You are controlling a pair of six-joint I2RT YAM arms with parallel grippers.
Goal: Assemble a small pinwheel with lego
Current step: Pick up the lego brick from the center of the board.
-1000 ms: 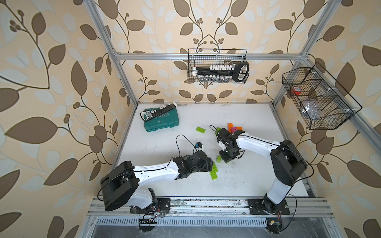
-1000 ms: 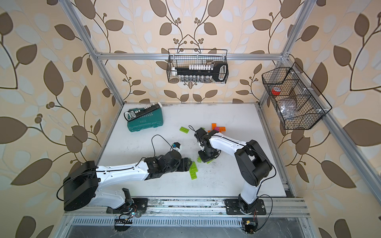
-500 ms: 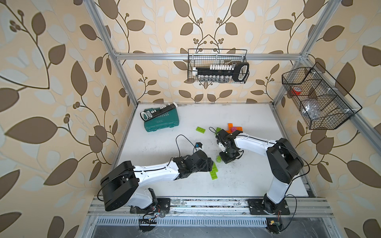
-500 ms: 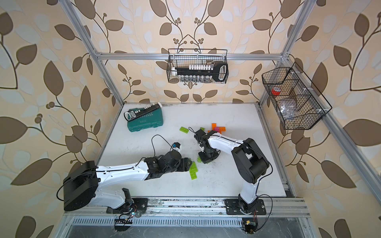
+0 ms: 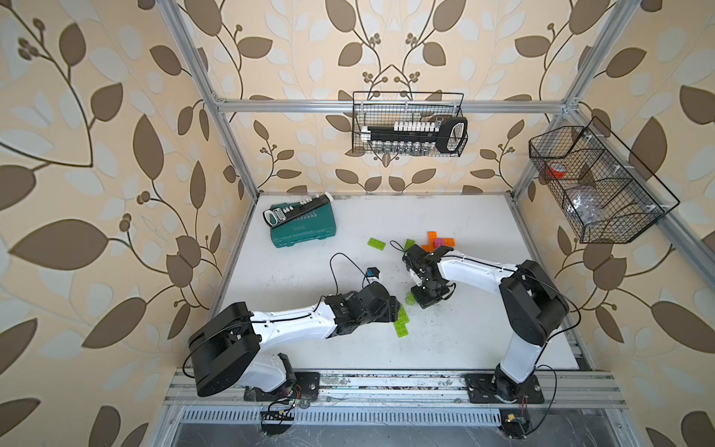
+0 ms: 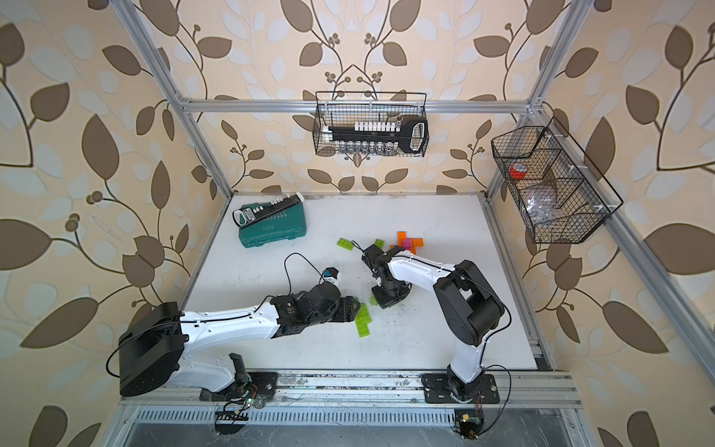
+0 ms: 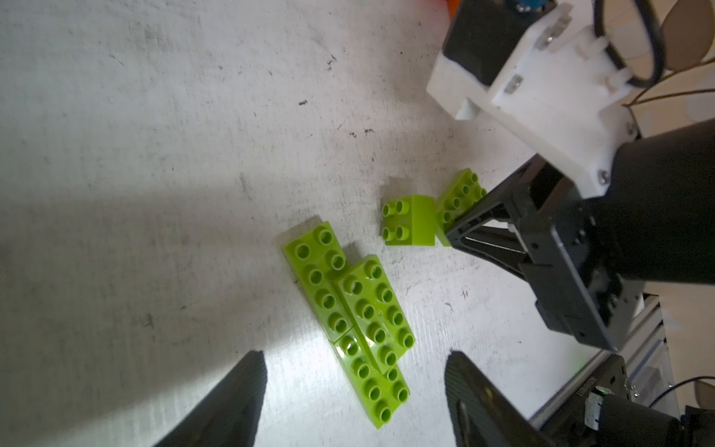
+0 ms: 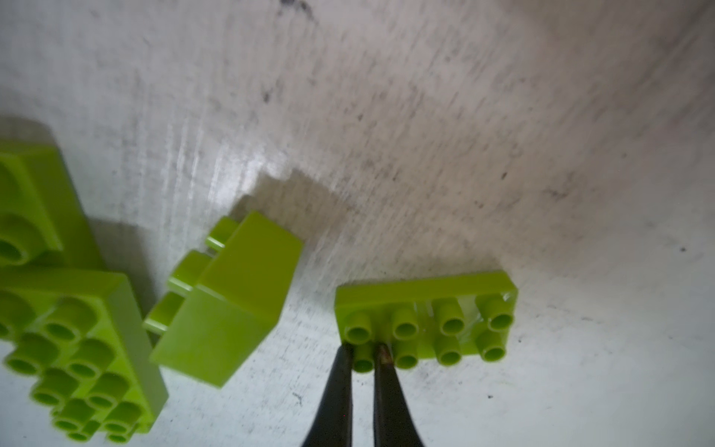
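Starting nearest the arms' bases, the left claw (image 7: 354,360) hangs with its jaws wide apart over the stacked green bricks (image 7: 360,309), gripping nothing. Just beyond them a small green brick (image 8: 232,298) lies tipped on its side. Beside it the right claw (image 8: 363,348) is pinched closed on one corner stud of a flat green brick (image 8: 456,321) that lies on the white table (image 5: 464,340).

Farther back sit a lone green brick (image 5: 376,244) and an orange and pink cross (image 5: 439,243) of joined bricks. A teal case (image 5: 305,232) lies closed, with a socket rail (image 5: 296,209) on its lid.

On the side wall, the wire side basket (image 5: 611,228) holds a red tape roll (image 5: 557,170) in the compartment nearest the back wall. A clear plastic bundle (image 5: 584,205) sits in the next one. On the far wall, the back basket (image 5: 406,93) holds a black socket holder (image 5: 414,131).

Against a second ago, the right arm's elbow has swung slightly toward the middle. The left arm, bricks and baskets are unchanged.
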